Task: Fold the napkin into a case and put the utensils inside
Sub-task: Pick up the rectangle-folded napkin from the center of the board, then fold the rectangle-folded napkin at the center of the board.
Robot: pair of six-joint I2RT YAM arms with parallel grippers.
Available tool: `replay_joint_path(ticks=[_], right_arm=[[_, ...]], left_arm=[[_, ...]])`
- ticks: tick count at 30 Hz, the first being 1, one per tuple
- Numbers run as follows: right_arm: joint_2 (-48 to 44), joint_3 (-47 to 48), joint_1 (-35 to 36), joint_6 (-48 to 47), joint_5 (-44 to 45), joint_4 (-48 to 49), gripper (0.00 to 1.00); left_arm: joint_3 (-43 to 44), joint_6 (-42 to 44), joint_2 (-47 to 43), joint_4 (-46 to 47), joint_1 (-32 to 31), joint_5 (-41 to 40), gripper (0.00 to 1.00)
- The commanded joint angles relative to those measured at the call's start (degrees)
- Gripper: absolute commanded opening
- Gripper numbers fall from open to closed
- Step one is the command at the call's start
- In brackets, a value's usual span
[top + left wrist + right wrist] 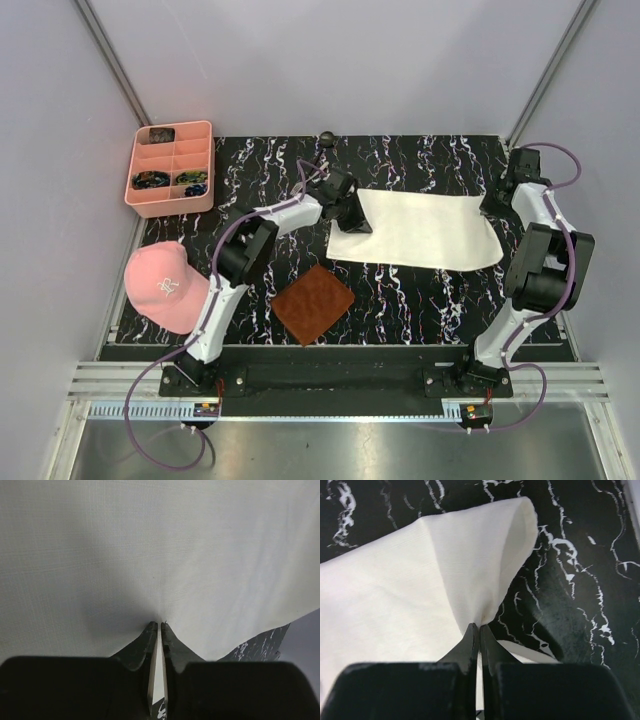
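Your left gripper (160,626) sits closest to the lens, its jaws nipped almost together on top of the napkin (420,232) near one end. Your right gripper (479,627) pinches the opposite end, and the cloth tents up to its tips. Under everything is the black marbled table (420,300). The napkin is cream-white, plain and finely woven. It lies as a wide band from the table's centre out toward 3 o'clock. A pink cap (160,285) rests at the 8 o'clock edge, a pink tray (170,206) at 10 o'clock, and a brown mat (313,303) near 6 o'clock.
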Motion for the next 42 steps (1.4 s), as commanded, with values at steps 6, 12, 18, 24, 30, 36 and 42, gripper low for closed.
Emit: replay_joint_path(ticks=[6, 12, 18, 24, 30, 36, 42], right_arm=[[-6.60, 0.49, 4.41, 3.17, -8.07, -1.59, 0.00], [-4.93, 0.66, 9.60, 2.92, -8.69, -2.82, 0.00], [-3.53, 2.68, 14.34, 3.61, -7.73, -4.31, 0.00], [0.25, 7.25, 21.62, 7.83, -6.23, -6.95, 0.00], [7.80, 15.68, 29.19, 15.39, -7.90, -8.89, 0.00], [12.02, 19.21, 32.27, 21.10, -9.39, -8.19, 0.00], [15.10, 20.09, 33.33, 26.73, -11.51, -5.29, 0.00]], left_arm=[[3.27, -4.58, 1.76, 2.71, -6.15, -0.51, 0.13], [2.58, -4.15, -0.96, 3.42, -6.51, 0.02, 0.13], [-5.06, -1.35, -9.83, 3.51, 0.42, 0.90, 0.16], [-9.19, 2.26, -12.83, -0.45, 7.36, 3.79, 0.16], [-13.07, 4.64, -15.12, -1.42, 9.66, 4.59, 0.16], [-13.77, 4.55, -14.68, -1.42, 9.66, 4.33, 0.15], [-15.97, 4.29, -14.59, -0.89, 9.66, 4.15, 0.14]])
